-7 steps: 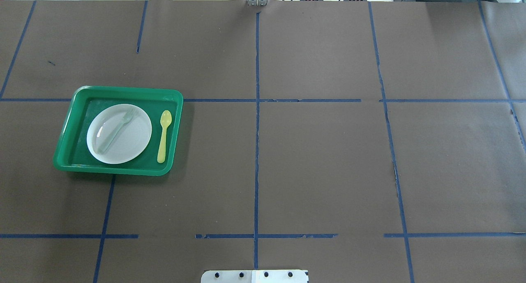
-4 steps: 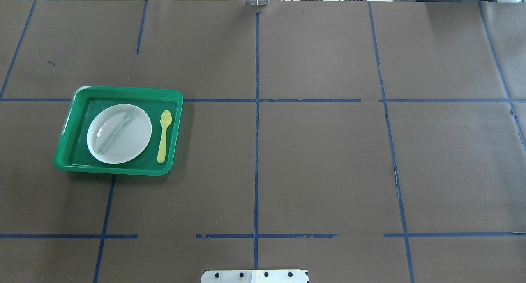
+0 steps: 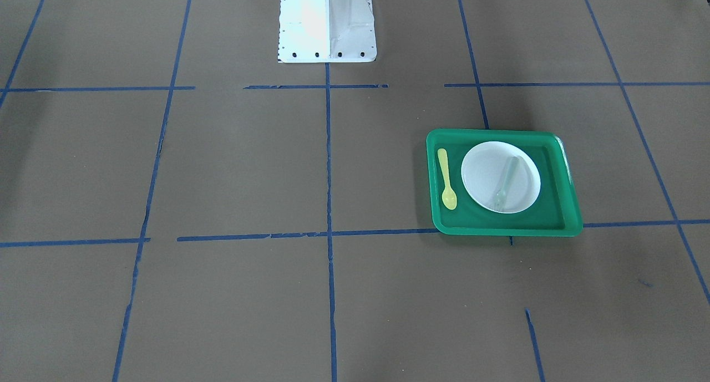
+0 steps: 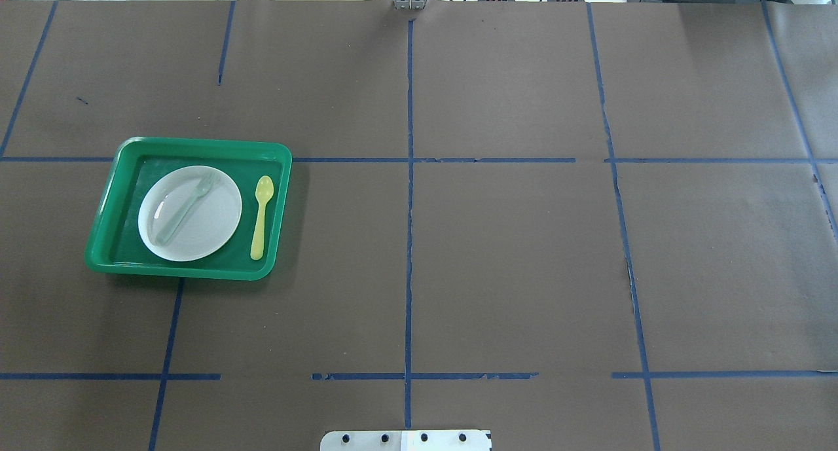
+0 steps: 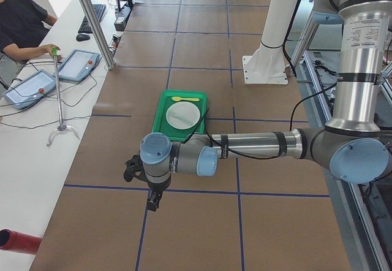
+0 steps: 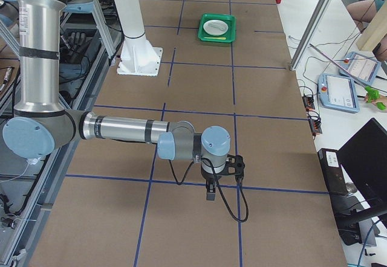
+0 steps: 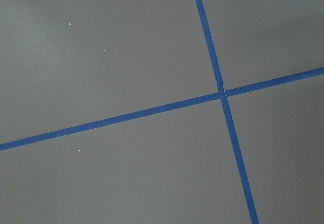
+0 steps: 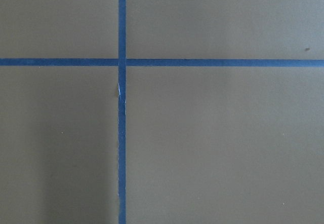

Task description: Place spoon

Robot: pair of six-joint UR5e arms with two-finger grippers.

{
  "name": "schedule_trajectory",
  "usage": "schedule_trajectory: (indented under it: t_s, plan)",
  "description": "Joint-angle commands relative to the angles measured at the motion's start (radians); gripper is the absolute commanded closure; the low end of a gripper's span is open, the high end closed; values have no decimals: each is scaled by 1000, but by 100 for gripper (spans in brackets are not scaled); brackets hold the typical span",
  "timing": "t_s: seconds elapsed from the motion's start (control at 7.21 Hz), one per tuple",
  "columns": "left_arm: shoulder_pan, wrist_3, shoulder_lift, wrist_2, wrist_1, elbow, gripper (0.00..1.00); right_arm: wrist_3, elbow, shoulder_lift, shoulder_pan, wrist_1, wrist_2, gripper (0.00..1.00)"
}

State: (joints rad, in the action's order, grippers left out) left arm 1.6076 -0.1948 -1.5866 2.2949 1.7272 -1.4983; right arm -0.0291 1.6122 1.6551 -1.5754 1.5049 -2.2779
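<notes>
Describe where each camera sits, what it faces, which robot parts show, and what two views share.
Front-facing: across the table, facing the robot; its base shows.
Overhead: behind the robot, looking forward and down; only the base's edge shows.
Exterior left: table's left end; left arm, left hand near.
Exterior right: table's right end; right arm, right hand near.
Left wrist: down at taped paper; no body.
Right wrist: the same, another tape crossing.
Shared: front-facing and overhead both show the spoon in the green tray.

Left hand, right hand hang low, pointing down; grip state unclear.
</notes>
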Motion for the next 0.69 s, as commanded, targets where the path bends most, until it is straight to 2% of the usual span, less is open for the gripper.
schedule_trajectory:
  t_s: [0.0, 0.28, 0.55]
  plan:
    - [0, 0, 0, 2, -6, -2, 0, 0, 0, 0, 0, 0, 0, 0]
    - [0, 1, -3, 61, -102, -32, 0, 0, 0, 0, 0, 0, 0, 0]
    - [-3, 6, -21, 63, -243, -150, 0, 0, 0, 0, 0, 0, 0, 0]
